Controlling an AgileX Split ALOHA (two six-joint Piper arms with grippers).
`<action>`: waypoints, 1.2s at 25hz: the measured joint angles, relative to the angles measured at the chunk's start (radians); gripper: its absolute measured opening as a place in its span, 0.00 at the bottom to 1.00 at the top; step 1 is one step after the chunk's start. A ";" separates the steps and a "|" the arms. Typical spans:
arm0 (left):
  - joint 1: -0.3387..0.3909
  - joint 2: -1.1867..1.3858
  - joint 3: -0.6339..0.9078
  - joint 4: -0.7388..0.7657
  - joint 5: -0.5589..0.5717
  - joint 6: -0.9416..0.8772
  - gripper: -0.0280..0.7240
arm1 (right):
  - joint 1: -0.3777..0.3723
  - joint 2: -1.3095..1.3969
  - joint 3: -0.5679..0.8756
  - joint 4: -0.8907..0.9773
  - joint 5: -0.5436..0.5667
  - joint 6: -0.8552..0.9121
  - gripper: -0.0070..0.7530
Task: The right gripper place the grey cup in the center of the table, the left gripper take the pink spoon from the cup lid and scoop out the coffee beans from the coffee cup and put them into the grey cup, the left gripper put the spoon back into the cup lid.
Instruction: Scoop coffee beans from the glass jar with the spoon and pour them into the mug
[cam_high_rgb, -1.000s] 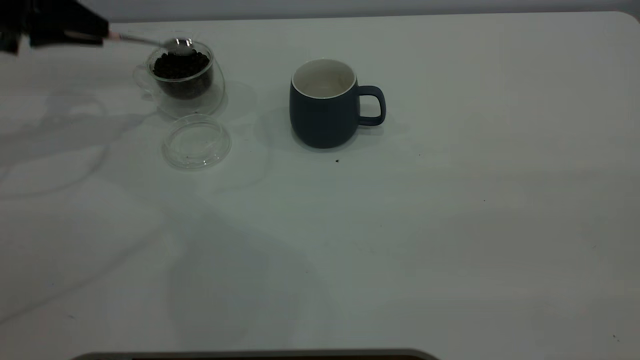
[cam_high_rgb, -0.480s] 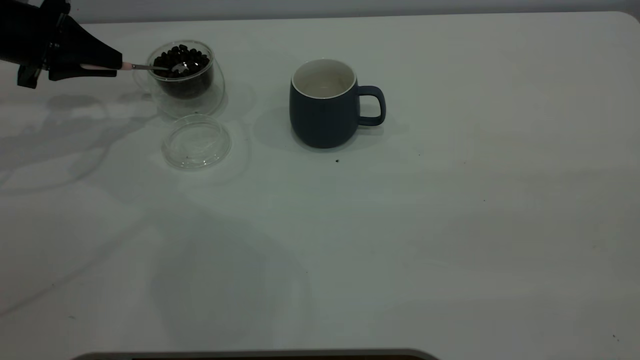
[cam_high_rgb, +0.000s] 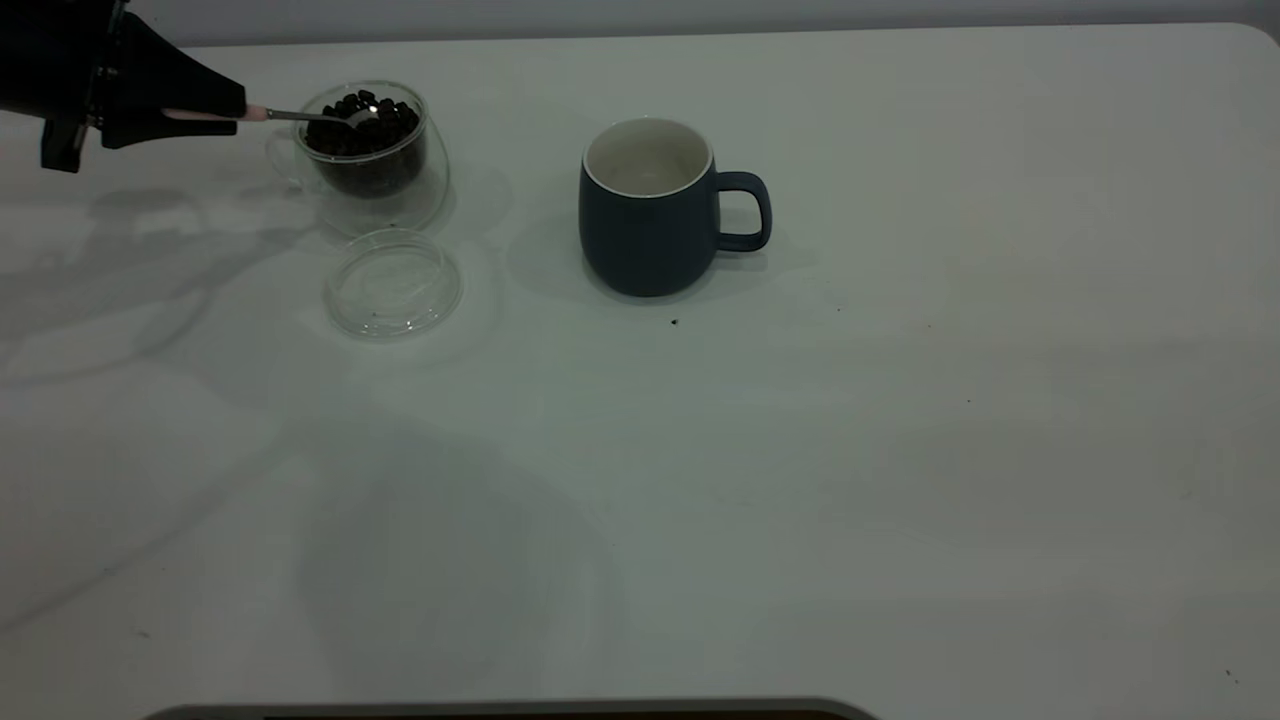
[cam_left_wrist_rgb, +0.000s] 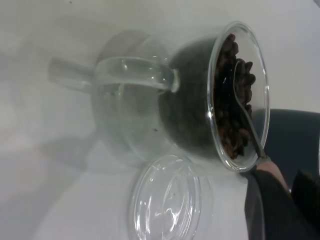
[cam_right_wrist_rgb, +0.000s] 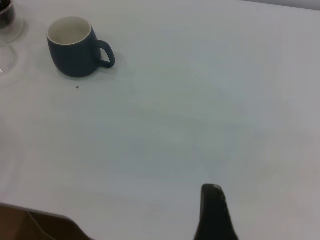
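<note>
At the table's far left, my left gripper (cam_high_rgb: 235, 113) is shut on the pale pink handle of the pink spoon (cam_high_rgb: 300, 115). The spoon's metal bowl rests on the heap of coffee beans (cam_high_rgb: 372, 130) inside the clear glass coffee cup (cam_high_rgb: 385, 180). In the left wrist view the spoon (cam_left_wrist_rgb: 246, 111) lies across the beans (cam_left_wrist_rgb: 231, 125). The cup lid (cam_high_rgb: 393, 284) sits bare on the table just in front of the glass cup. The grey cup (cam_high_rgb: 645, 220) stands upright near the middle, handle to the right, its white inside showing nothing in it. My right gripper (cam_right_wrist_rgb: 214, 210) hangs far from the cups.
The white table (cam_high_rgb: 900, 450) stretches wide to the right and front of the grey cup, with a few tiny dark specks. A dark edge runs along the table's near side (cam_high_rgb: 500, 712).
The left gripper came down and to the right, bringing the spoon's bowl from above the glass cup's rim onto the beans, then rose slightly. The grey cup and lid stayed put.
</note>
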 joint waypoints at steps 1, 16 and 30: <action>0.007 0.000 0.000 0.000 0.004 -0.007 0.20 | 0.000 0.000 0.000 0.000 0.000 0.000 0.73; 0.094 0.020 0.000 0.000 0.235 -0.030 0.20 | 0.000 0.000 0.000 0.000 0.000 0.000 0.73; 0.060 0.020 0.000 -0.007 0.270 -0.049 0.20 | 0.000 0.000 0.000 0.000 0.000 0.000 0.73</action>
